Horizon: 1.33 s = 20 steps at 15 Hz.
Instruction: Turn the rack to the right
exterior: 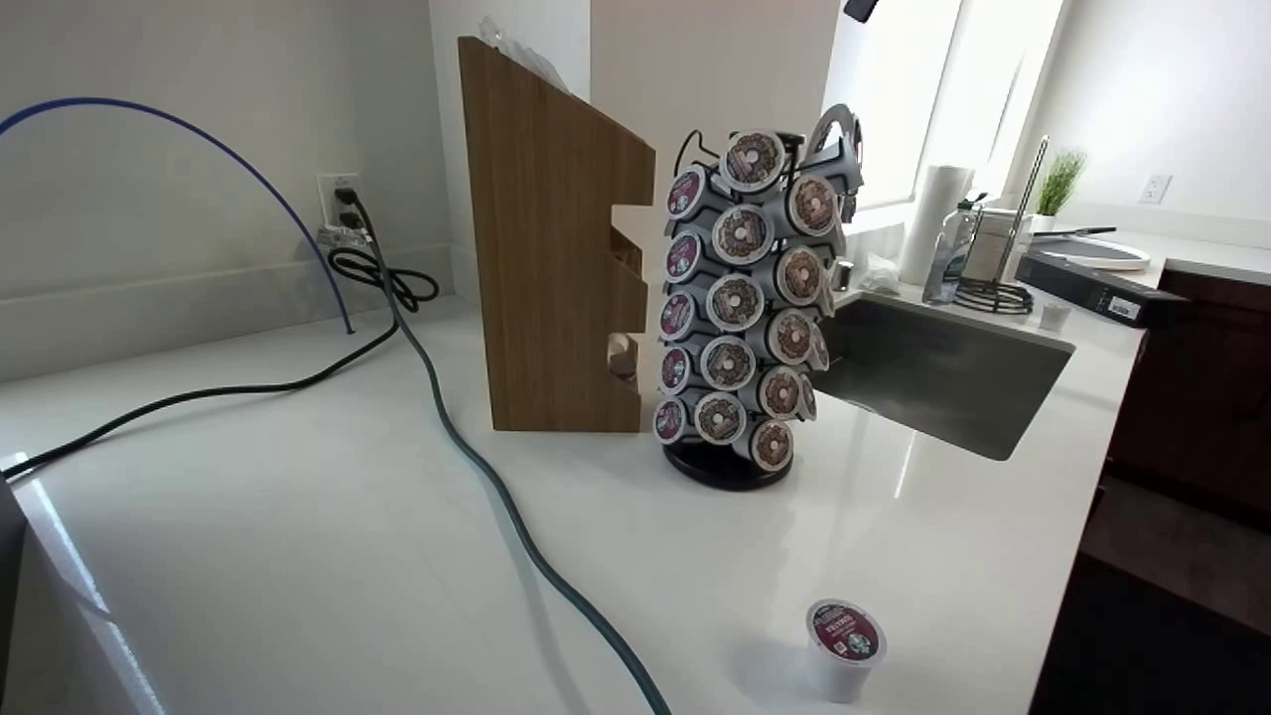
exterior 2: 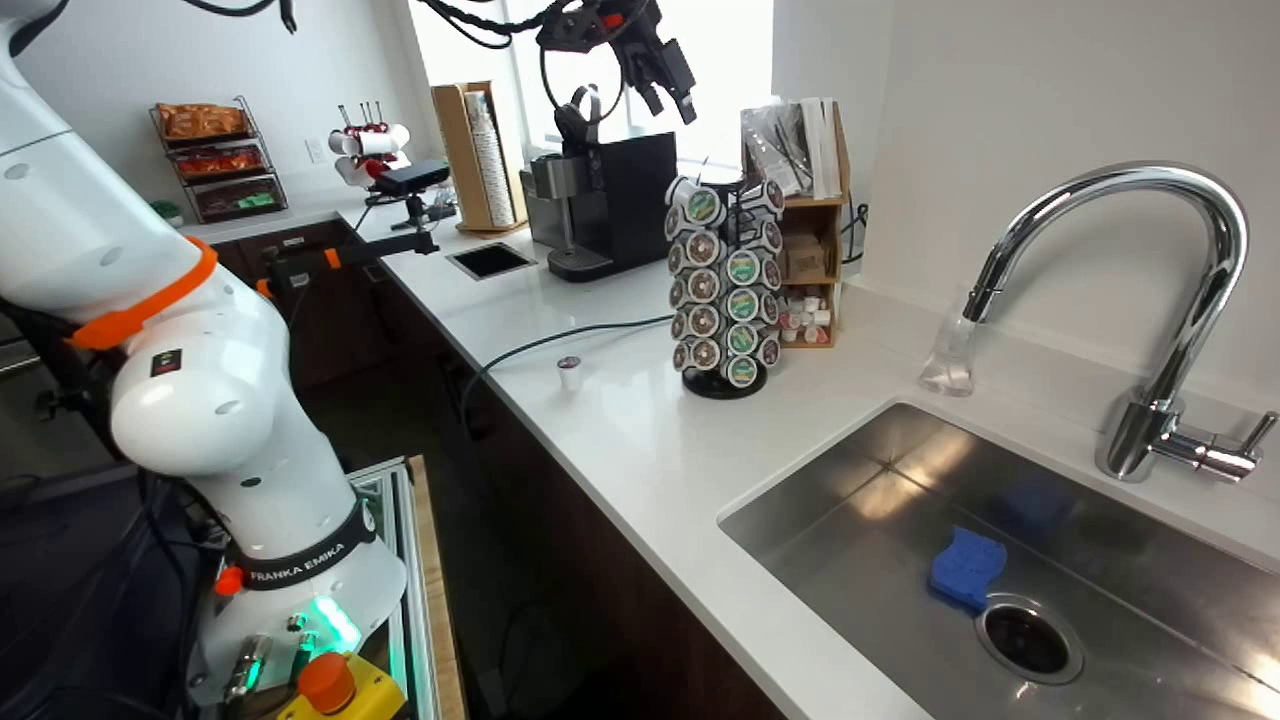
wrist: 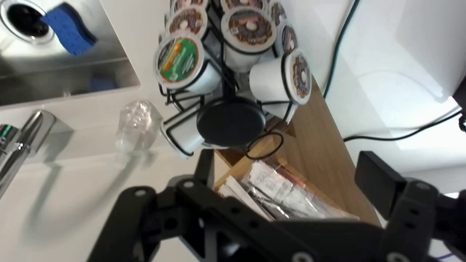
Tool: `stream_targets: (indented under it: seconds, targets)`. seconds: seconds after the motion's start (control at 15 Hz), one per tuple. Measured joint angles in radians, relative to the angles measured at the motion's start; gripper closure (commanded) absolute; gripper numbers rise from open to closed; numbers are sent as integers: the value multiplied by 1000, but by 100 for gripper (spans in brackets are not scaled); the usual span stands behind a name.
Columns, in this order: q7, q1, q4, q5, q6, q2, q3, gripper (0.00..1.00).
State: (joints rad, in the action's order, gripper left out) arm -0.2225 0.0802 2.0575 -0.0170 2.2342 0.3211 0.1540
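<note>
The rack is a tall black wire carousel on a round dark base, studded with coffee pods with reddish, brown and green lids. It stands upright on the white counter in both exterior views point(exterior: 735, 303) point(exterior 2: 704, 287). In the wrist view its round black top point(wrist: 231, 122) and a small wire loop show from above. My gripper point(exterior 2: 672, 108) is up in the air, above and apart from the rack. In the wrist view the gripper point(wrist: 291, 173) has its fingers wide apart with nothing between them. The rack's far side is hidden in each view.
A tall slanted wooden block point(exterior: 556, 258) holding packets stands close behind the rack. A loose pod point(exterior: 844, 650) sits on the counter. A sink point(exterior 2: 830, 500) with a tall faucet point(exterior 2: 1200, 230) lies on one side. A coffee machine point(exterior 2: 635, 205) and a cable point(exterior: 516, 516) are nearby.
</note>
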Motion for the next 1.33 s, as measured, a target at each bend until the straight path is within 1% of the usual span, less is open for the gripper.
stream_targets:
  seconds: [0.13, 0.27, 0.33, 0.6, 1.07, 1.33]
  targets:
    - [44, -5, 30, -1, 123, -13, -14, 46]
    - [86, -6, 51, -1, 216, -43, -30, 62]
    - [105, -6, 56, 1, 252, -63, -36, 71]
    - [163, -4, 64, 4, 339, -131, -43, 99]
    - [195, 0, 64, 5, 351, -168, -43, 100]
    - [195, 0, 62, 5, 321, -166, -43, 100]
